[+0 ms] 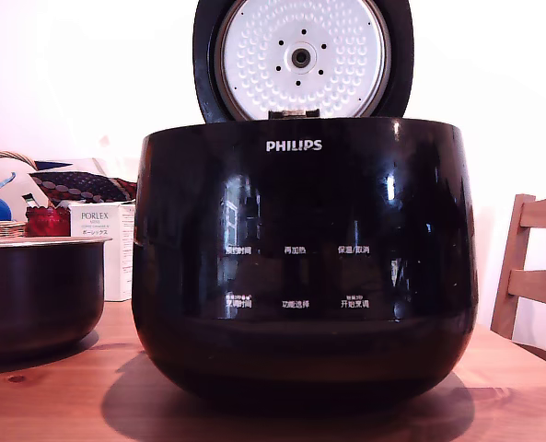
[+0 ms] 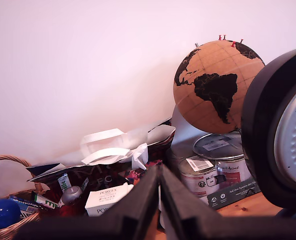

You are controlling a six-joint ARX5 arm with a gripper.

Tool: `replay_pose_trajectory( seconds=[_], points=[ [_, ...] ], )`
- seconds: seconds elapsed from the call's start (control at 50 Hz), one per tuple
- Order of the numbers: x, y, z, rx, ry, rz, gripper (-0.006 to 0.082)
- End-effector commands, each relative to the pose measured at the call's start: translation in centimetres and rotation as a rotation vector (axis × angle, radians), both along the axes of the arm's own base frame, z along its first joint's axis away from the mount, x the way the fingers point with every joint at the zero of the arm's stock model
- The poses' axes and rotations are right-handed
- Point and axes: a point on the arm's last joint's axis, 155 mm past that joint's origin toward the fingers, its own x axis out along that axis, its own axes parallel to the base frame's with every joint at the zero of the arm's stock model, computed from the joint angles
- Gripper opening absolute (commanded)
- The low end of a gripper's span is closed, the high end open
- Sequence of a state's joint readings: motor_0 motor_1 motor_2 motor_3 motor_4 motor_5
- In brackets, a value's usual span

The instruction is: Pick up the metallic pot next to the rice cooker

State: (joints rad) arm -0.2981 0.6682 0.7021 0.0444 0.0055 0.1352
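The rice cooker point(image 1: 305, 267) is a big glossy black PHILIPS appliance filling the middle of the exterior view, its round dimpled white-lined lid point(image 1: 302, 57) standing open. The metallic pot point(image 1: 35, 295), dark with a thin pale rim, sits on the wooden table at the exterior view's left, a small gap away from the cooker. My gripper point(image 2: 159, 171) shows only in the wrist view, its two black fingers pressed together with nothing between them. It is raised, facing the clutter by the wall, with the cooker's open lid point(image 2: 277, 130) beside it. The pot is out of the wrist view.
Behind the pot stand a white PORLEX box point(image 1: 107, 244), a red jar point(image 1: 48, 221) and a wicker basket point(image 1: 1, 228) with a blue ball. The wrist view shows a cork globe point(image 2: 212, 87), paint tins point(image 2: 215, 165) and a white bag point(image 2: 113, 150). A wooden chair point(image 1: 530, 267) stands at the exterior view's right.
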Motion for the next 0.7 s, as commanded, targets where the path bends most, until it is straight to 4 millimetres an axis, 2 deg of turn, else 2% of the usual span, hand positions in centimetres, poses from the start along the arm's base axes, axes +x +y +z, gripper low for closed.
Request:
replay_pose_trajectory(
  seconds=[0.0, 0.2, 0.28, 0.42, 0.56, 0.68],
  points=[
    [-0.7, -1.2, -1.7, 0.156, 0.054, -0.074, -0.0024],
    [-2.6, -2.3, -1.8, 0.288, 0.118, -0.17, -0.0024],
    [-3.6, -2.7, -1.7, 0.4, 0.107, -0.219, -0.0024],
    [-4.8, -2.7, -1.3, 0.509, 0.138, -0.261, -0.0024],
    [-5.7, -2.4, -2.9, 0.587, 0.262, -0.304, -0.0024],
    [-6.1, -2.1, -5.2, 0.652, 0.384, -0.34, -0.0024]
  ],
)
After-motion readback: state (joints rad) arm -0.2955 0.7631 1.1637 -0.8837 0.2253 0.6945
